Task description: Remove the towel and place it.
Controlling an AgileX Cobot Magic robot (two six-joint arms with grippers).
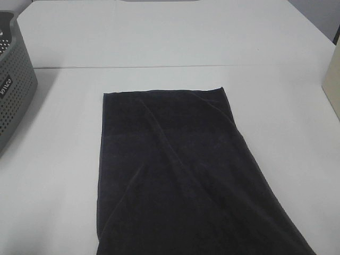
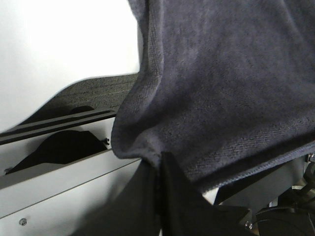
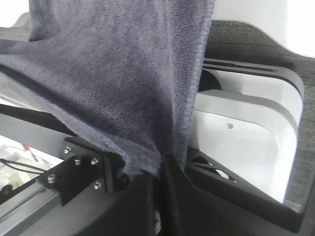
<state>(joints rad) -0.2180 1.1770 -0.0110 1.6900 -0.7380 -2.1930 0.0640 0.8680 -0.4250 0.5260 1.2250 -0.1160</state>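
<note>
The dark navy-black towel (image 1: 175,175) lies spread over the white table (image 1: 175,42) and runs off the near edge of the exterior view. Neither gripper shows in that view. In the left wrist view my left gripper (image 2: 158,169) is shut on one near corner of the towel (image 2: 221,88), which hangs taut from the black fingers (image 2: 177,196). In the right wrist view my right gripper (image 3: 160,172) is shut on the other near corner of the towel (image 3: 113,73), pinched between its black fingers (image 3: 182,201).
A grey perforated basket (image 1: 13,79) stands at the table's left edge. A beige box edge (image 1: 333,79) shows at the right edge. A seam (image 1: 175,67) crosses the table beyond the towel. The wrist views show the table's front edge and white panels with black brackets below.
</note>
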